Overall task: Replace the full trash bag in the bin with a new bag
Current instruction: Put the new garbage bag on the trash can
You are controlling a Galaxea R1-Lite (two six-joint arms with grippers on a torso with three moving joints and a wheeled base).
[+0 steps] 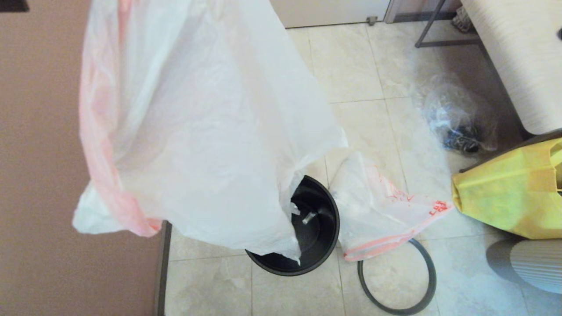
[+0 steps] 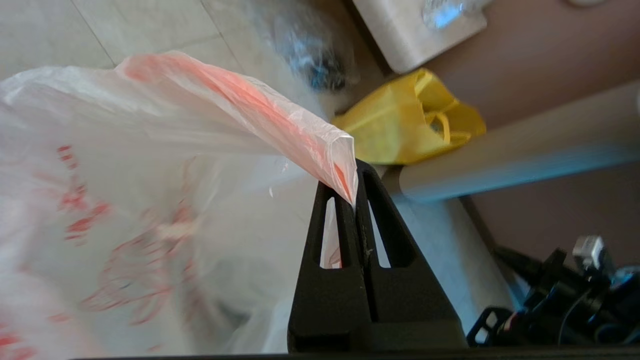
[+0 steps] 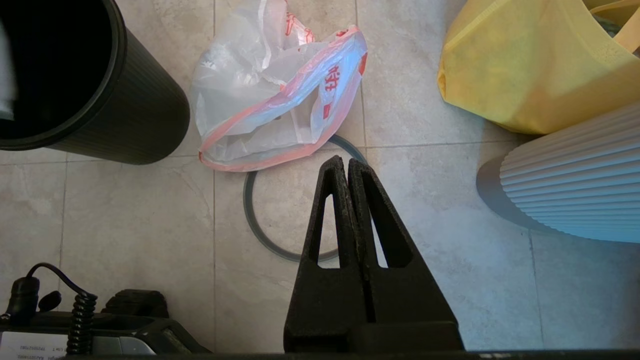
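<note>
My left gripper (image 2: 353,192) is shut on the pink hem of a large white plastic bag (image 1: 197,131). The bag hangs in the air, and its lower end dips into the mouth of the black bin (image 1: 327,237) on the floor. A second white bag with a pink hem and red print (image 1: 377,210) lies crumpled beside the bin. The bin's thin dark-grey hoop (image 1: 434,276) lies flat on the tiles next to that bag. My right gripper (image 3: 346,165) is shut on nothing and hovers above the hoop (image 3: 246,200), near the bin (image 3: 125,115). Neither gripper shows in the head view.
A clear bag with dark contents (image 1: 456,118) lies farther back on the floor. A big yellow bag (image 1: 505,188) and a white ribbed object (image 1: 531,263) stand at the right. A brown wall (image 1: 39,175) runs along the left, and furniture with metal legs (image 1: 518,52) is at the back right.
</note>
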